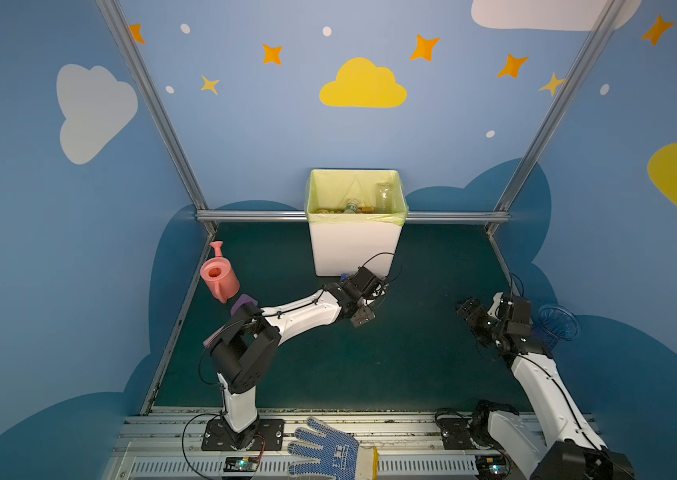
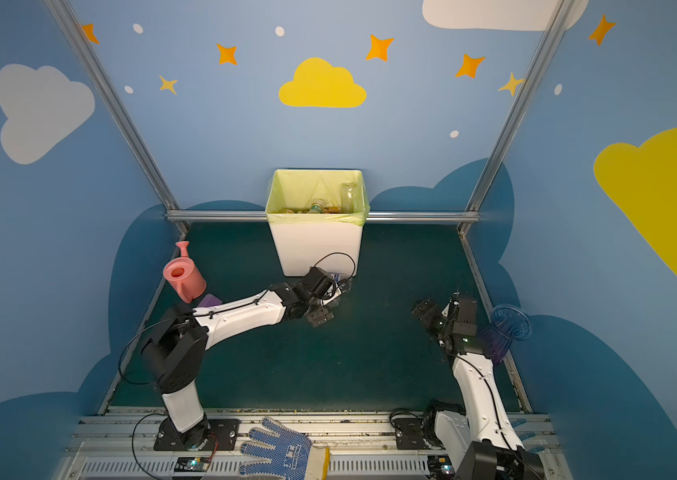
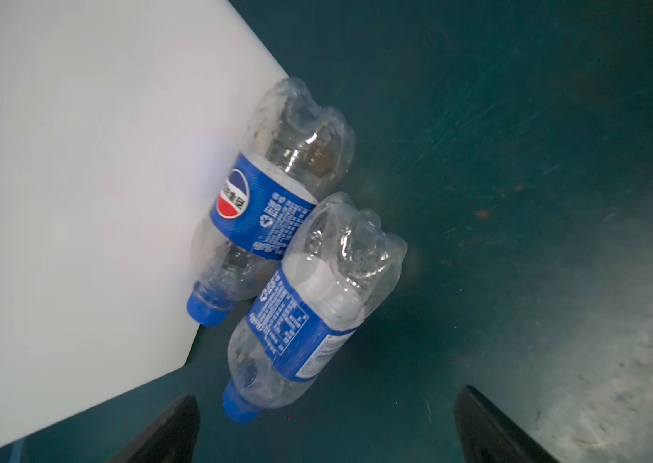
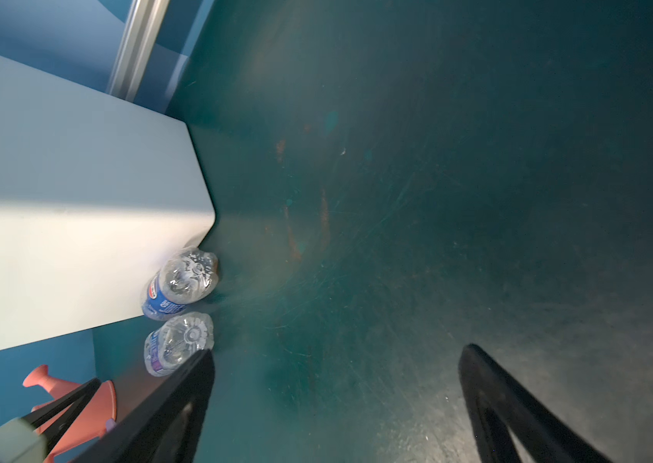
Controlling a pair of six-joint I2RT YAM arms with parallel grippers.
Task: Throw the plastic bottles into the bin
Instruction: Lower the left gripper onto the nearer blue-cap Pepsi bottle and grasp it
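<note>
Two clear plastic bottles with blue labels and blue caps lie side by side on the green mat at the bin's front right corner. One bottle (image 3: 272, 192) rests against the white bin (image 3: 76, 200); the other bottle (image 3: 308, 312) lies just outside it. My left gripper (image 3: 326, 425) hovers over them, open and empty, its arm reaching to the bin (image 1: 355, 249) in both top views. A blue cap (image 1: 344, 276) peeks out beside it. My right gripper (image 4: 336, 352) is open and empty, well to the right (image 1: 469, 309). More bottles (image 1: 384, 195) lie inside the bin.
A pink watering can (image 1: 218, 276) and a purple scoop (image 1: 244, 302) sit at the mat's left edge, behind my left arm. A clear blue cup (image 1: 559, 322) stands by the right wall. A blue dotted glove (image 1: 328, 451) lies on the front rail. Walls enclose three sides.
</note>
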